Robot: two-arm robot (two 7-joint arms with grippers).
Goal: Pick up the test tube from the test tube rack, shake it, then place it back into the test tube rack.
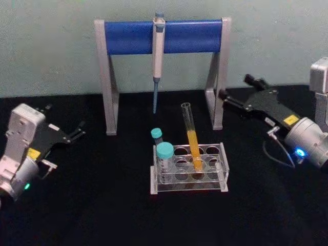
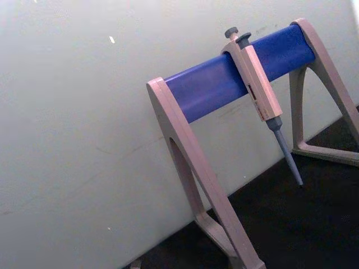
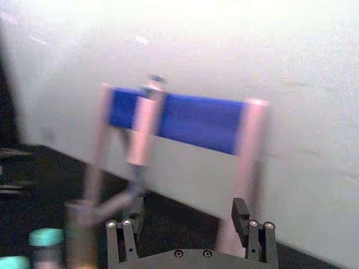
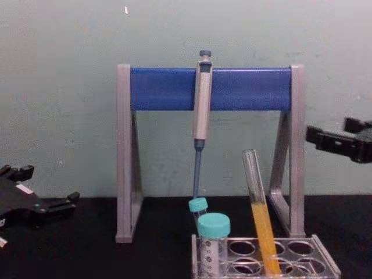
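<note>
The test tube [image 1: 192, 137], holding orange-yellow liquid in its lower half, stands tilted in a middle hole of the test tube rack [image 1: 224, 180], its open mouth leaning away from the right tool [image 1: 231, 102] and toward the left. Two teal-capped tubes [image 1: 164, 154] occupy the rack end farther from the right tool. Behind the rack stands the pipette stand [image 1: 163, 36], a pipette [image 1: 158, 61] hanging from its blue bar.

The right tool is raised above the table [image 1: 92, 205], beside the stand's nearer leg, with its fingers [image 3: 241, 216] apart and nothing between them; the tube lies ahead of it and lower, well apart. The left tool [image 1: 77, 132] is parked at the far side of the table, fingers apart, also empty.

The step in hand appears to be the approach for the pick. To do it well, the right tool should probably descend clear of the stand leg and meet the bare glass above the liquid line, with its fingers aligned to the tube's lean. A lift along the tube's own axis would likely spare the rack from tipping. The open mouth suggests a restrained shake.
</note>
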